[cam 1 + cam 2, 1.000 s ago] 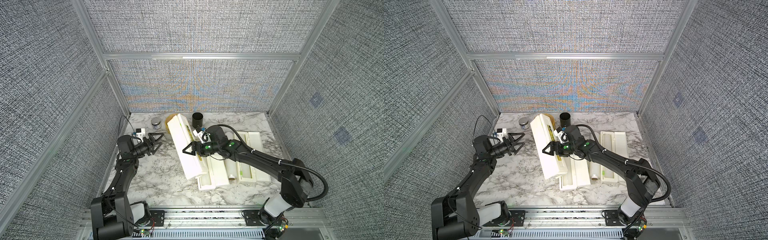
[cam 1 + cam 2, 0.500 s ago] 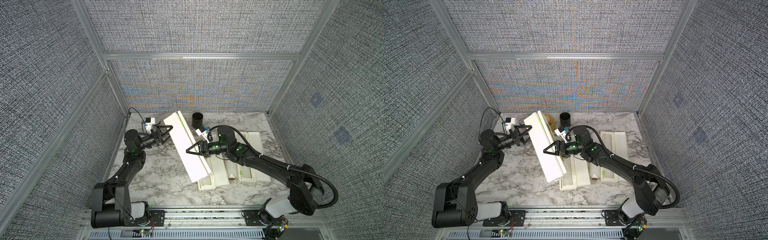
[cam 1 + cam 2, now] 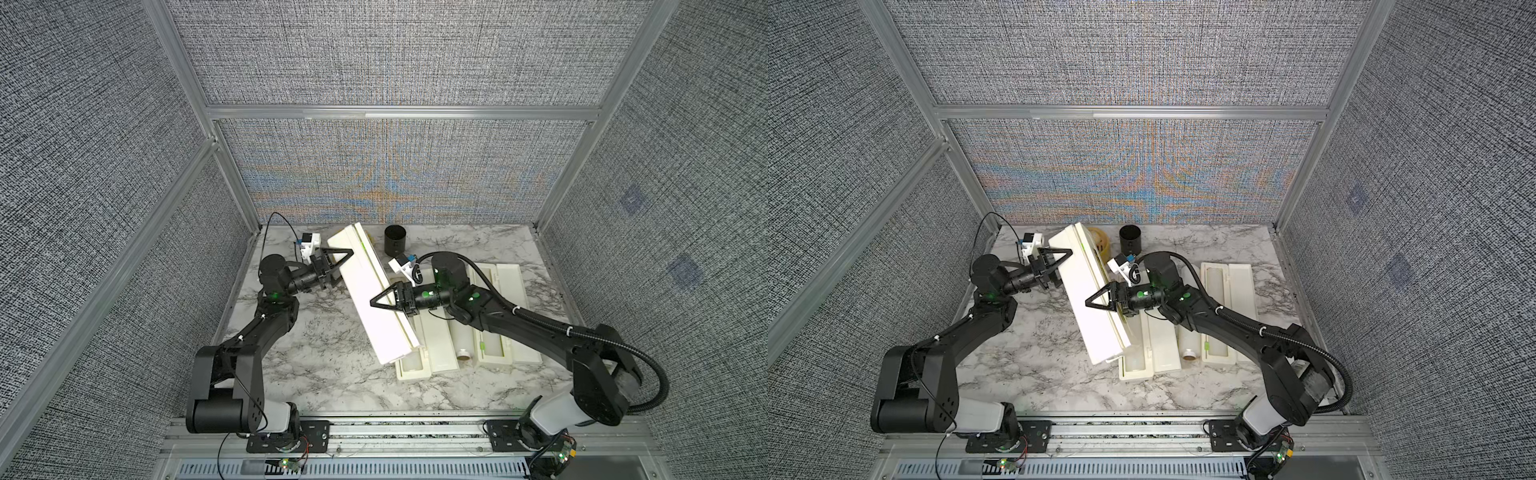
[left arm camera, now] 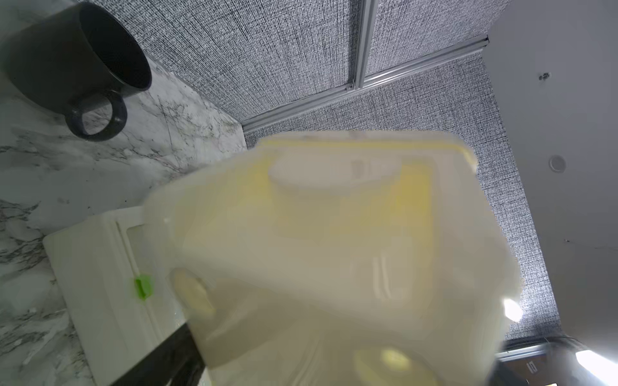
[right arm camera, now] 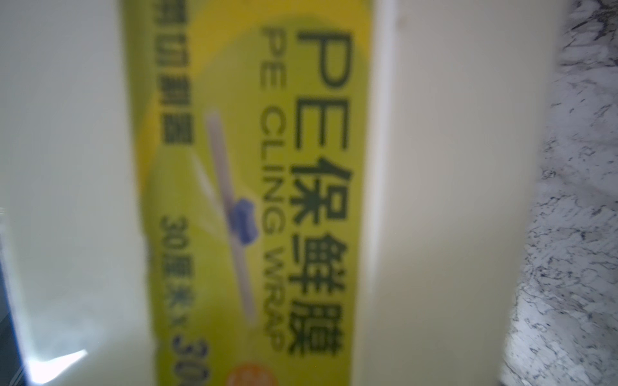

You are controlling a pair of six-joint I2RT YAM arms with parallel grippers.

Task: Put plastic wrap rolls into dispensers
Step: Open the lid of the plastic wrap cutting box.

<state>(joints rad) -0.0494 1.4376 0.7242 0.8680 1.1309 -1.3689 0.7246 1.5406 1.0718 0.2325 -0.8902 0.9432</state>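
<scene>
Your right gripper point(image 3: 376, 301) is clamped across the closed dispenser point(image 3: 384, 332) about halfway along it. The box hangs tilted, with its far end raised toward the back wall point(image 3: 395, 174) and its near end low over the open dispenser point(image 3: 409, 363) at the front. You cannot tell whether that low end rests on it.

Your left gripper point(image 3: 345, 257) is spread wide and grasps nothing. Its fingers sit at the far-left edge of the lifted box, and from above you cannot tell whether they touch it.

The widest bare stretch of table point(image 3: 316, 353) lies left of the box, in front of your left arm. The right side is tight: the open dispenser, a loose roll point(image 3: 460, 332) with its brown core end facing front, and a second open dispenser point(image 3: 494, 332) lie side by side under your right arm. The black cup point(image 3: 395, 245) stands just beside the box's raised end, near the back wall.

In a top view a yellow steamer point(image 3: 1100, 245) peeks out behind that raised end. Only the right wrist view shows the yellow-green label point(image 5: 250, 183) — close and blurred, it reads PE CLING WRAP. The left wrist view is mostly filled by the blurred end of the box. Beyond it you see the cup's handle point(image 4: 97, 117) and a green clip point(image 4: 143, 287) on an open dispenser lying on the table.
</scene>
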